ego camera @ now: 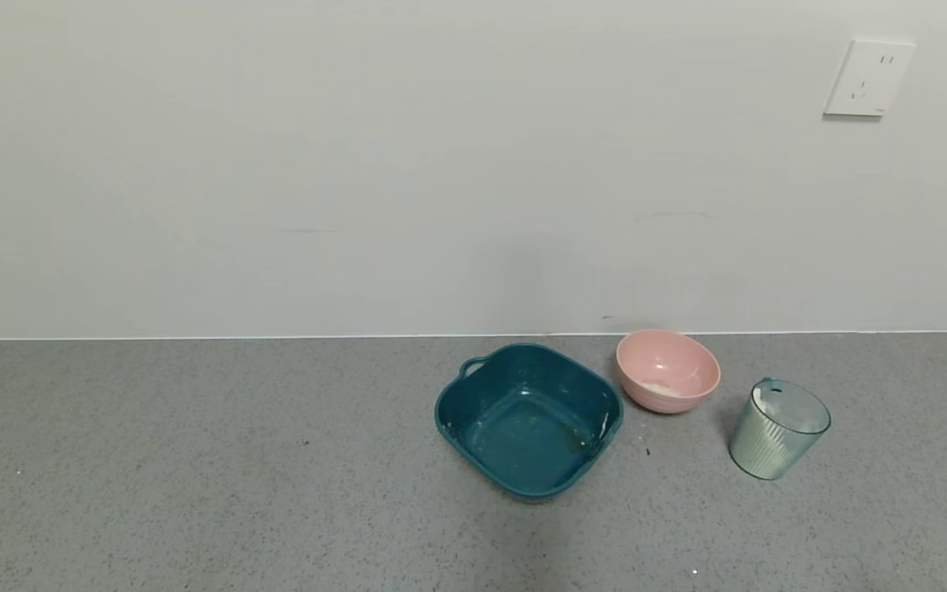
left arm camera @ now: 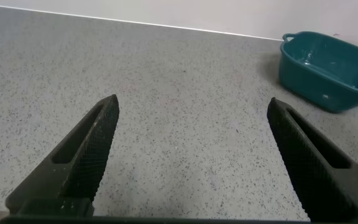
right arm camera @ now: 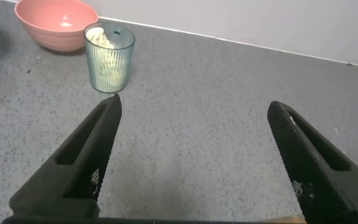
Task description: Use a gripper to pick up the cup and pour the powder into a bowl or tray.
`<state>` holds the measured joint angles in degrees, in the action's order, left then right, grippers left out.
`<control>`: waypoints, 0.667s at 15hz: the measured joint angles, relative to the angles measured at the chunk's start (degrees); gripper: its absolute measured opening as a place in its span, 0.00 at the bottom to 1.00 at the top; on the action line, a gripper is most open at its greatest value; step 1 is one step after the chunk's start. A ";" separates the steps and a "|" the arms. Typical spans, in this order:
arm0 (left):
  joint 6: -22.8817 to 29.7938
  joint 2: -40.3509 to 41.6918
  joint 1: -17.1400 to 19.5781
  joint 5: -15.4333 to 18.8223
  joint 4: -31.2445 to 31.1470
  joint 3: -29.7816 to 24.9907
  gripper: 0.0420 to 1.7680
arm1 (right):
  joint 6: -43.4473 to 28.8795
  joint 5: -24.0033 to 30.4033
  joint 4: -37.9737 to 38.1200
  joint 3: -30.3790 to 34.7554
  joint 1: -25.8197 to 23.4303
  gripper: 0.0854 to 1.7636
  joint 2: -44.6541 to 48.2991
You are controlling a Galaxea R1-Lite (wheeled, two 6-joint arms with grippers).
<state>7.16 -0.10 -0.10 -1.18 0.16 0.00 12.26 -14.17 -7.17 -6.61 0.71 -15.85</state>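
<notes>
A translucent pale blue-green plastic cup (ego camera: 778,429) stands upright on a grey speckled countertop (ego camera: 194,460), its long axis vertical and its open mouth facing up. Fine vertical ribs run down its wall, and it narrows toward the base. White powder (right arm camera: 107,62) shows through the wall as a pale, lumpy mass, with a smear clinging just inside the rim.

Taking the cup as the landmark: a small round pink bowl (ego camera: 667,369), glossy and smooth-sided, sits near it on the robot's left and slightly farther back toward the wall, not touching it. A little white residue lies in the bottom of the bowl. Beyond the bowl, farther left of the cup, is a larger dark teal square tray (ego camera: 528,419) with rounded corners and a loop handle; its rim comes just beside the bowl, and whitish smudges mark its inside. Behind the cup rises a plain pale wall, with a white wall socket (ego camera: 868,78) high above the cup and a little to its right.

Neither arm appears in the head view. In the right wrist view, the right gripper (right arm camera: 194,106) hovers over bare countertop, its two black textured fingers spread wide apart, with the cup and bowl ahead of it, well apart from the fingertips. In the left wrist view, the left gripper (left arm camera: 192,104) likewise has its fingers spread wide over bare countertop, far left of the cup, with the tray in the distance
</notes>
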 joint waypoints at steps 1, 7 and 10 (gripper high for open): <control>0.00 0.00 0.00 -0.02 0.00 0.00 0.97 | 0.02 0.04 1.48 0.00 -0.05 0.96 1.88; 0.00 0.00 0.00 -0.02 0.00 0.00 0.97 | -0.66 3.69 3.93 1.68 -0.07 0.96 11.86; 0.00 0.00 0.00 -0.02 -0.02 0.00 0.97 | -3.10 6.56 3.56 3.97 -0.18 0.96 14.75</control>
<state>7.16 -0.10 -0.10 -1.21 0.13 0.00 9.17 -7.61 -3.61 -2.63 0.52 -1.10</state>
